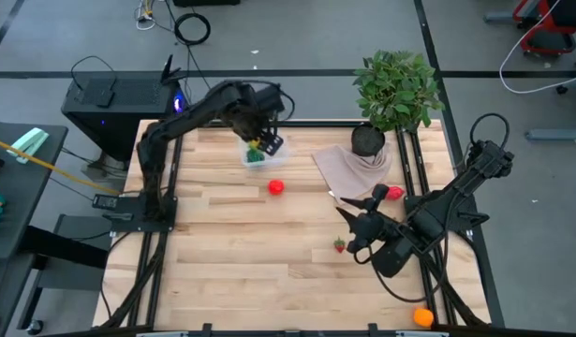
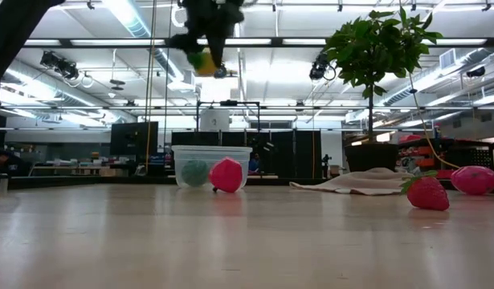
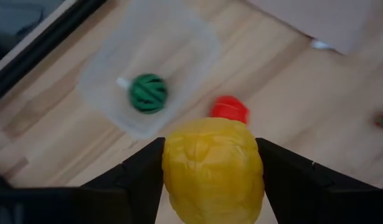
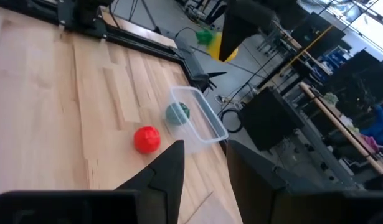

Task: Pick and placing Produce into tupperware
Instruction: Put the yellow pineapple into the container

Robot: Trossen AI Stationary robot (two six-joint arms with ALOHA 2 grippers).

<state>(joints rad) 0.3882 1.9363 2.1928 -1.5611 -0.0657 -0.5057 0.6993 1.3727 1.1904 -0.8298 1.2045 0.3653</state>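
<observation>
- Above the far side of the table: left gripper [image 1: 260, 142] raised over the tub [image 1: 258, 157], fingers clamped on a yellow piece [image 3: 213, 168].
- Yellow piece: lumpy, waxy-looking skin, somewhat taller than wide; in the left wrist view long axis running along the fingers toward the table below.
- Tub: clear, thin-walled plastic, rectangular with rounded corners, open side up, resting flat on the pale wooden table [image 1: 231, 253]. Long axis angled across the grain of the planks.
- Inside the tub: a green striped ball [image 3: 147, 93], round, ridged surface.
- Just beside the tub, on bare wood: a red piece [image 1: 276, 187], rounded and smooth; in the low view seen in front of the tub wall.
- Near the right gripper [image 1: 347, 221]: a small strawberry [image 2: 427, 193], dimpled red skin, green leafy cap turned toward the tub side.
- By the beige cloth [image 1: 353, 168]: another red piece [image 1: 394, 194], smooth.
- At the near right table edge: an orange piece [image 1: 422, 317], round.
- Right gripper high over the table's right half, fingers apart, holding nothing.
- Potted plant [image 1: 395, 89] at the far right corner, cloth draped at its base.
</observation>
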